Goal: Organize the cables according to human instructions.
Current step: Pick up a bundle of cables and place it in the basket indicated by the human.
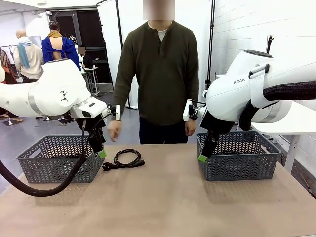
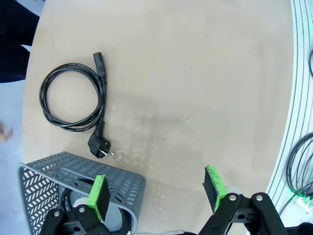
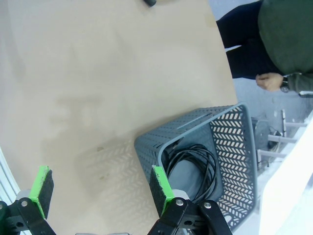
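One coiled cable lies loose on the desk, just beside the left basket and toward the person's edge. In the front view it sits at about 3 o'clock from the left hand, close by, while the right hand hangs well apart from it at the near left corner of the right basket. The left arm is plainly the nearer one.

In the left wrist view the cable lies at about 10 o'clock from the left hand, beyond the corner of the left basket. Its loop is a slightly stretched oval with both plugs on one side: the round plug points back toward the basket and the small connector points away.

Both hands are spread wide and hold nothing. The right hand hovers over the rim of the right basket, which already holds a coiled cable. The left basket also shows a dark cord at its bottom.

The person stands at the far edge, one arm down at the side and the other held out from the body, its hand blurred; no pointing gesture can be made out, so which basket the loose cable belongs in cannot be told.
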Controlling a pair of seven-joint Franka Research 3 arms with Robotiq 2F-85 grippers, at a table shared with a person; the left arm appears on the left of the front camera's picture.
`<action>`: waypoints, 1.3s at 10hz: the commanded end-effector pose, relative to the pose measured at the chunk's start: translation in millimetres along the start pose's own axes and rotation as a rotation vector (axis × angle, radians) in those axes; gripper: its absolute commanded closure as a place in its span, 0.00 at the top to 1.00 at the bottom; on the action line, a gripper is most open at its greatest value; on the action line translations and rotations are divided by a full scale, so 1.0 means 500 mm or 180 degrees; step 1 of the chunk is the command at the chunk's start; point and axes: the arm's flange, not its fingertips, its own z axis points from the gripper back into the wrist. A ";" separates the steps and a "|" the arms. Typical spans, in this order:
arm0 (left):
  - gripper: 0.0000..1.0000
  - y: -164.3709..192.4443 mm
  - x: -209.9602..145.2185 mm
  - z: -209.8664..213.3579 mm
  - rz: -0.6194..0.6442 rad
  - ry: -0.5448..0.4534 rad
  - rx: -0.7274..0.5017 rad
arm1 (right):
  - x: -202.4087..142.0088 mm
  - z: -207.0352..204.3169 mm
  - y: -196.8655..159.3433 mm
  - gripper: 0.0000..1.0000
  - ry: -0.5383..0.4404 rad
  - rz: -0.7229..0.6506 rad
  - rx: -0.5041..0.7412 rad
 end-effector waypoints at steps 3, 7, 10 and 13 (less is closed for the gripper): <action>1.00 0.001 -0.002 0.003 -0.0003 -0.0048 -0.0043 | 0.000 -0.002 0.000 1.00 0.0016 -0.0025 -0.0033; 1.00 0.001 -0.002 0.003 -0.0003 -0.0048 -0.0043 | 0.000 -0.002 0.000 1.00 0.0016 -0.0025 -0.0033; 1.00 0.001 -0.002 0.003 -0.0003 -0.0048 -0.0043 | 0.000 -0.002 0.000 1.00 0.0016 -0.0025 -0.0033; 1.00 0.001 -0.002 0.003 -0.0003 -0.0048 -0.0043 | 0.000 -0.002 0.000 1.00 0.0016 -0.0025 -0.0033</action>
